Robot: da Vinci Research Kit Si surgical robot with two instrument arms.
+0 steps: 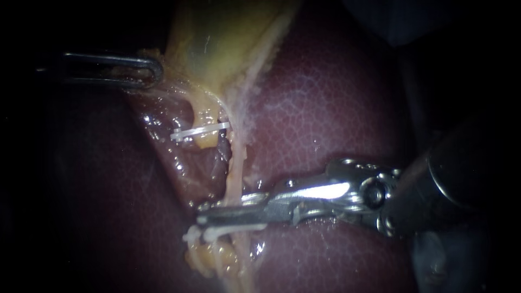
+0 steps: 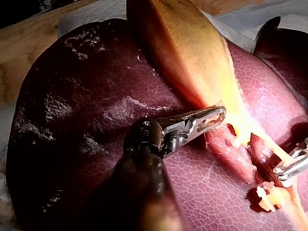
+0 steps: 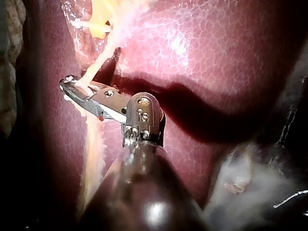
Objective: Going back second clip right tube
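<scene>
Left instrument [image 1: 153, 70]: shaft enters from the left, high in the endoscope view; jaws closed on the edge of the gallbladder [image 1: 228, 38], a fold of yellow tissue pinched between them. Gallbladder: yellow, stretched upward from the grip, lying against the liver [image 1: 336, 97]. Upper clip [image 1: 198, 132]: white, set crosswise on the tissue below the gallbladder, its right end meeting the tube [image 1: 234, 168]. Tube: pale, thin, running down from the gallbladder's lower end along the liver's edge. Lower clip [image 1: 217, 234]: white, crosswise on the same tube, just beneath the right instrument's jaws and apart from the upper clip. Right instrument [image 1: 202, 213]: shaft enters from the right, low in the view; jaws narrowly parted, the tube crossing the gap between them, no firm grip seen. Liver: dark red, mottled, fills the ground on both sides of the tube. Desk [image 2: 19, 43]: wooden surface, seen beyond the liver in the left wrist view, with white cloth [image 2: 86, 19] beside it.
</scene>
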